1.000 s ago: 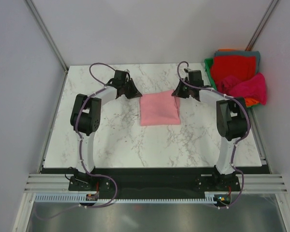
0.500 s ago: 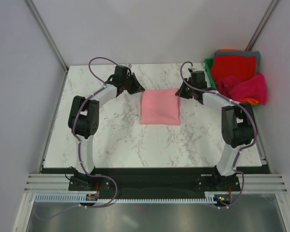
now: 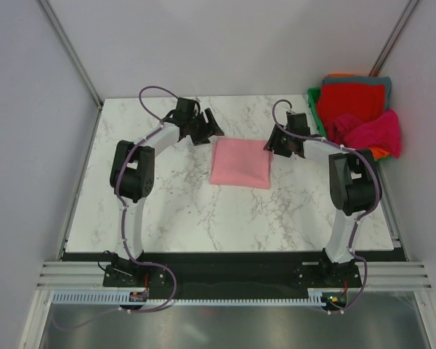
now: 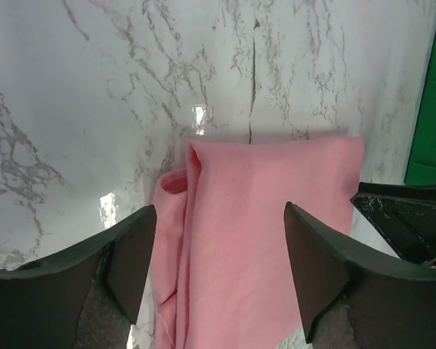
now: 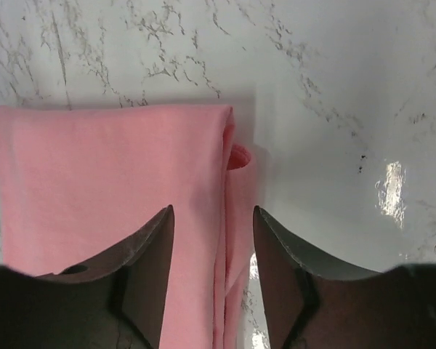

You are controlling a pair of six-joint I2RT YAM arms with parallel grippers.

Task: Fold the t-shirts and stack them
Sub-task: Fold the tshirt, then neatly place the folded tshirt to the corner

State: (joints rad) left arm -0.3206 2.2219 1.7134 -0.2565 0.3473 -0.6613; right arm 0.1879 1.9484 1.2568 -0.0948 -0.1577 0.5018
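The light pink t-shirt (image 3: 240, 163) lies folded into a nearly square pad around the middle of the desk (image 3: 167, 211), a little toward the far side. Its far edge runs left to right between the two arms. The left end effector (image 3: 207, 127) hangs just off the far left corner and the right end effector (image 3: 275, 142) just off the far right corner. Both stand about equally near the cloth.

Both end effectors are spread wide and hold nothing. In each wrist view the fingers frame the shirt without touching it. The left wrist view shows the stacked fold layers along the shirt's left side, and the right wrist view shows the same on its right side, where a small loop of cloth bulges out.

From either end effector the shirt lies toward the robot's bases and inward. The likely next move is a grip on those side edges, or a lift of the whole pad.

The other t-shirts (image 3: 352, 98), red and magenta among them, are heaped in the green bin (image 3: 314, 98) past the desk's far right corner. The right arm is the nearer one to that pile.

There is bare desk to the left of the shirt and on its near side. The far edge of the desk is close behind both end effectors.
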